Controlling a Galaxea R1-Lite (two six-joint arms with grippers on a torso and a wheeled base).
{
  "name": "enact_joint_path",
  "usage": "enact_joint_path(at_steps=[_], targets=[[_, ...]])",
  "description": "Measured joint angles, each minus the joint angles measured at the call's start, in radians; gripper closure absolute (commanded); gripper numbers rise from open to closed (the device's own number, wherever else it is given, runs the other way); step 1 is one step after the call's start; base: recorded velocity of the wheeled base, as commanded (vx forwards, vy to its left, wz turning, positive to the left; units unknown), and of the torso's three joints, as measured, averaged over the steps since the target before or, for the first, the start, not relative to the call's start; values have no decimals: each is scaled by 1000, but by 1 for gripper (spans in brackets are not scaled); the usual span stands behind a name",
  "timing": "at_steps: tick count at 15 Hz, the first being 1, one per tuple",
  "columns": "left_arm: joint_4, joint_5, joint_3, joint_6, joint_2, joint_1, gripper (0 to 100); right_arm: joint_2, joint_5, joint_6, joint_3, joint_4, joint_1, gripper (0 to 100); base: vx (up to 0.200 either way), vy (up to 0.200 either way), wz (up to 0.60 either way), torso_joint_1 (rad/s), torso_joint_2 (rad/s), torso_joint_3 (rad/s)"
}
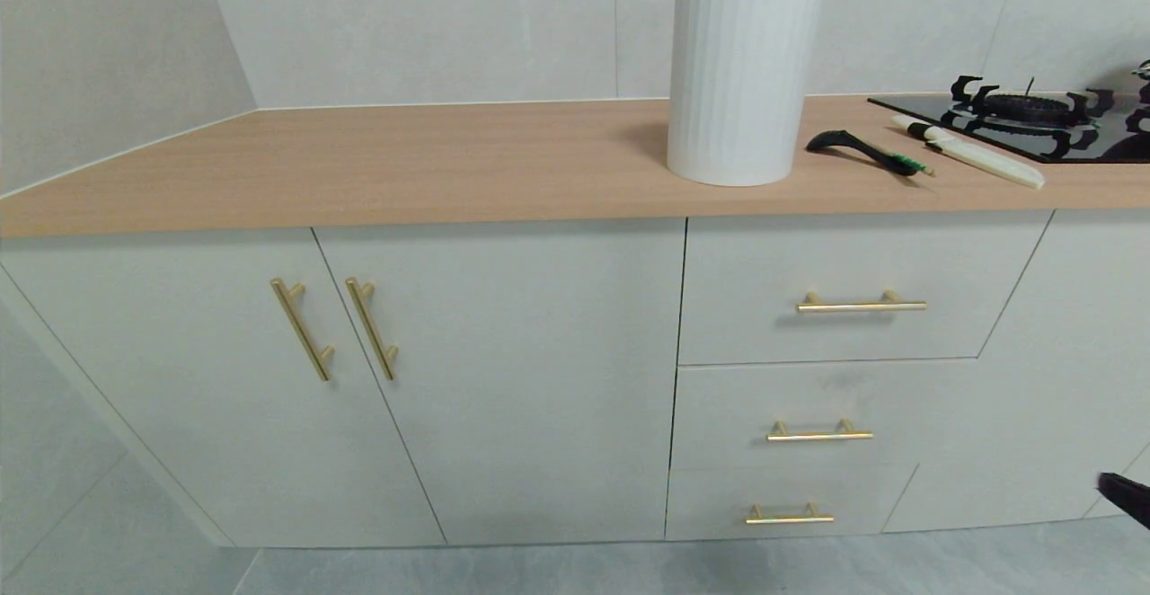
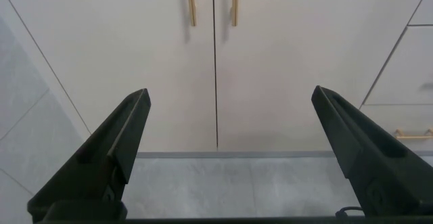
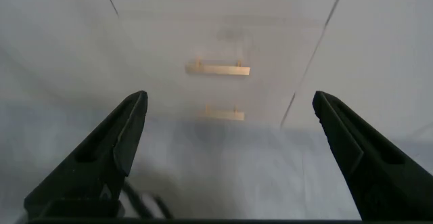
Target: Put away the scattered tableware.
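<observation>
tabletop: ribbed white canister, black-handled utensil and white knife to its right | left tool spread apart | right tool spread apart

text: none legible | labels, brands, numbers, signs: none readable | surfaces: white ribbed canister, knife, hob, cabinet fronts
</observation>
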Motion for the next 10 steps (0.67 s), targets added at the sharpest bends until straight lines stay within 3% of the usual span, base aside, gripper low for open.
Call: enact_joint_path(at_steps=[5,10], targets=[[0,0,0,0,0,0,0,600,2,-22,-122,-165,12,0,0,0,0,0,0,0],[0,0,0,0,0,0,0,1058,-66,-24,-152,-569,15,0,0,0,0,0,0,0]])
